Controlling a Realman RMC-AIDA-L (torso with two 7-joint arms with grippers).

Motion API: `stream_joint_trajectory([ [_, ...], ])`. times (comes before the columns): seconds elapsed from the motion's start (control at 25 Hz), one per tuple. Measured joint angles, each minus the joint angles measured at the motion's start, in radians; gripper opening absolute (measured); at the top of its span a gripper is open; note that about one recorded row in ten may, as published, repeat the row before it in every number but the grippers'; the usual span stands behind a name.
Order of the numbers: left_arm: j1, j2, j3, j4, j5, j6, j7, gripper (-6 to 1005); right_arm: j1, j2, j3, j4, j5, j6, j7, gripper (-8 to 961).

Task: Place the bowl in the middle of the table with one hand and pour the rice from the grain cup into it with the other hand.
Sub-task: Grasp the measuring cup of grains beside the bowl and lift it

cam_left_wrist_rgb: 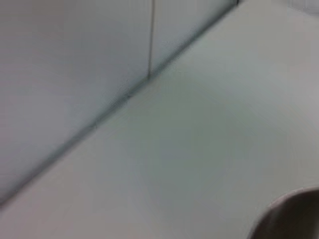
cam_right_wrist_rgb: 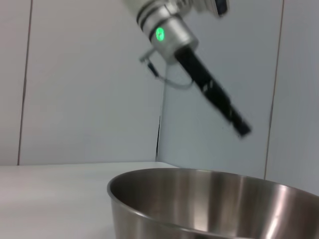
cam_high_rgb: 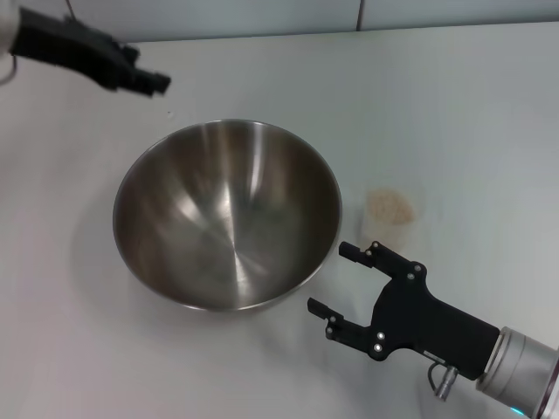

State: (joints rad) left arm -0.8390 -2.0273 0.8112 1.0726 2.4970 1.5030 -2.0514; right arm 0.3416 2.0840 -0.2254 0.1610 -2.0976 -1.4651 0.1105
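The stainless-steel bowl (cam_high_rgb: 227, 214) stands upright on the white table (cam_high_rgb: 454, 113), left of the middle, and nothing shows inside it. The small clear grain cup (cam_high_rgb: 390, 214) stands just right of the bowl with pale rice (cam_high_rgb: 389, 207) in it. My right gripper (cam_high_rgb: 330, 279) is open and empty, low over the table at the bowl's near right rim, in front of the cup. My left gripper (cam_high_rgb: 157, 83) hangs above the table beyond the bowl's far left rim. The right wrist view shows the bowl (cam_right_wrist_rgb: 214, 204) close up with the left arm (cam_right_wrist_rgb: 209, 89) above it.
A pale wall (cam_high_rgb: 262, 17) runs along the table's far edge. The left wrist view shows bare table (cam_left_wrist_rgb: 199, 149), the wall seam and a bit of the bowl's rim (cam_left_wrist_rgb: 294, 216).
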Motion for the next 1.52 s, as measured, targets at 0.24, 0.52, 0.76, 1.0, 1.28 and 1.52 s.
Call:
stream_joint_trajectory([
  [0.24,0.261,-0.041,0.017,0.443,-0.355,-0.002,0.143,584,-0.003,-0.001,0.0,0.0,0.003,-0.005,0.0,761],
  [0.52,0.648,-0.039,0.059,0.456,-0.915,0.04,0.496,813,-0.008,-0.001,0.002,-0.001,0.005,-0.012,0.0,761],
  [0.76,0.82,-0.038,0.066,0.031,-1.115,0.248,0.953,814,-0.011,-0.001,0.001,-0.001,0.005,-0.012,0.0,761],
  [1.0,0.818,-0.03,0.025,-0.353,-0.983,0.247,1.277,814,-0.016,-0.001,0.002,-0.001,0.005,-0.012,-0.005,762],
  [1.28,0.815,-0.029,-0.018,-0.542,-0.909,0.21,1.461,815,-0.074,-0.002,0.023,-0.028,0.008,-0.083,-0.007,762],
  [1.52,0.797,-0.034,-0.016,-0.616,-0.849,0.107,1.487,815,-0.177,-0.002,0.148,-0.066,0.016,-0.184,-0.014,762],
])
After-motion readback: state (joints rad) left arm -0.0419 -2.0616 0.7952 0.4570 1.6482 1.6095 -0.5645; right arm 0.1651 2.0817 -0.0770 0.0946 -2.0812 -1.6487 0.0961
